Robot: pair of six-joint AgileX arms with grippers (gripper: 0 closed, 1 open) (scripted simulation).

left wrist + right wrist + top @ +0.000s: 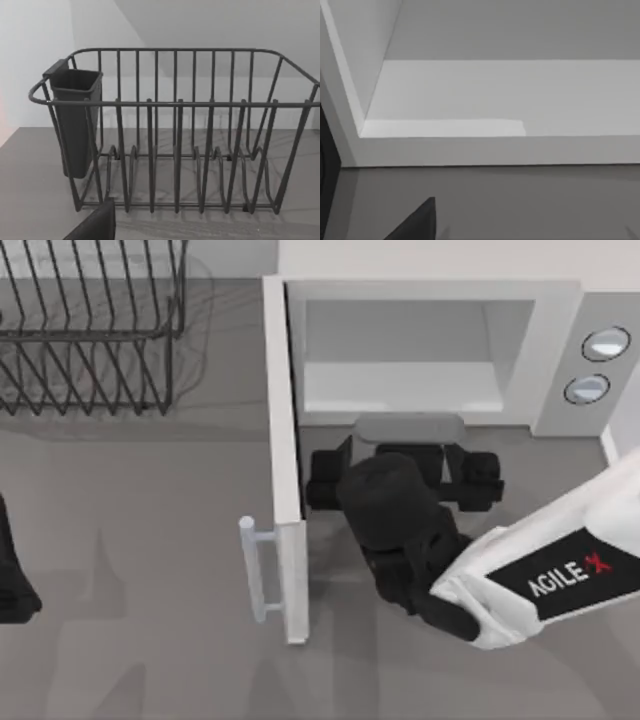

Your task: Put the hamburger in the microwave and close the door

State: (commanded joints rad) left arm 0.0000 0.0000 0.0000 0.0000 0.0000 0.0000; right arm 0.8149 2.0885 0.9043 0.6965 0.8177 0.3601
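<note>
A rendered kitchen-like setup, staged rather than lived in. A plain grey worktop (150, 540) carries a white-grey microwave (560, 330) at about one o'clock, its door (285, 460) swung open with a pale bar handle (255, 570), two round dials (597, 365) on its side panel. At eleven o'clock stands a black wire dish rack (190, 135) with a dark cutlery cup (75, 120) hung on one end. Bare pale walls (30, 50) rise behind it.
</note>
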